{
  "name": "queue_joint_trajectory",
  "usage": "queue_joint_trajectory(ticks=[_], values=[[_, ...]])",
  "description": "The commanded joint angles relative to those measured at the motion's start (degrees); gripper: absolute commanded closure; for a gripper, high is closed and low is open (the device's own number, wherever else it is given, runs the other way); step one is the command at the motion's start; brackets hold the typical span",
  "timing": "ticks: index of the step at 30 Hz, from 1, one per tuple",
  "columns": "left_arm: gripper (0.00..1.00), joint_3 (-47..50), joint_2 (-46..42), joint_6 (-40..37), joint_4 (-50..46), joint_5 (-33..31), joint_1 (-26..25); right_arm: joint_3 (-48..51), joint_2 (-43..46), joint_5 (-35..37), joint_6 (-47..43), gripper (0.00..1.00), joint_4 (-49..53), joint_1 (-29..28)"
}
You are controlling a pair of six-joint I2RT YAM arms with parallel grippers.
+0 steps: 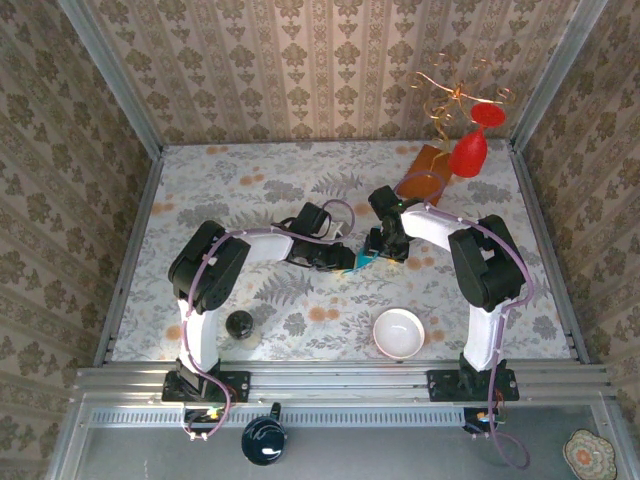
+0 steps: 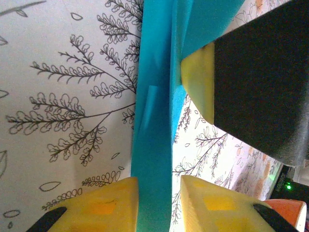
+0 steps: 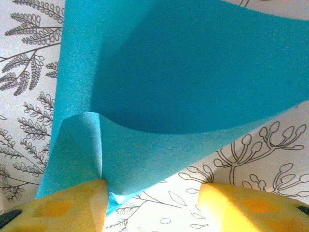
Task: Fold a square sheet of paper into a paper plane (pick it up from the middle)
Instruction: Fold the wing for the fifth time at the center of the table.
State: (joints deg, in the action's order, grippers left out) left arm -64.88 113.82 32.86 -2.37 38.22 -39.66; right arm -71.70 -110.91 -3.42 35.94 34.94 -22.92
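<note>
Closest to you, in front of the two arm bases, one dark blue round pot [image 1: 265, 440] sits on the grey ledge [image 1: 400, 440]. One small patterned dish [image 1: 588, 455] lies at that ledge's right corner.

On the table [image 1: 220, 180] you have one square sheet of paper [image 1: 362, 258] (teal, creased to a narrower shape). It lies near the middle, a little toward the right edge, between your two grippers.

Your left gripper [image 1: 345, 258] meets it from the left. In its wrist view the paper runs as a strip between the two yellow fingers [image 2: 106, 208]. The jaws stand narrow around it, and you cannot tell whether they pinch it or only flank it.

Your right gripper [image 1: 385, 245] has its jaws wide. A curled fold of the sheet touches one of its fingers, and the other stands apart from the paper.

Along the near edge you have one white bowl [image 1: 399, 332] right of centre and one small dark jar [image 1: 240, 323] toward the left. At the far right corner lies one orange-brown board [image 1: 425, 165], with one red glass-shaped ornament [image 1: 468, 150] at its right end.
</note>
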Motion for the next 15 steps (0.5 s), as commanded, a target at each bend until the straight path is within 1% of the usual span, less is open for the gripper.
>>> queue_joint_trajectory(ticks=[1, 7, 15], values=[[0.69, -0.9, -2.2, 0.5, -0.9, 0.7, 0.3, 3.1, -6.8, 0.7, -1.2, 0.42, -5.7, 0.7], [0.72, -1.6, -2.3, 0.7, -1.6, -0.1, 0.2, 3.2, -6.8, 0.6, -1.2, 0.42, -5.8, 0.7], [0.68, -2.4, -3.3, -0.3, -3.3, -1.0, 0.2, 3.5, -6.7, 0.3, -1.1, 0.42, -6.1, 0.8]])
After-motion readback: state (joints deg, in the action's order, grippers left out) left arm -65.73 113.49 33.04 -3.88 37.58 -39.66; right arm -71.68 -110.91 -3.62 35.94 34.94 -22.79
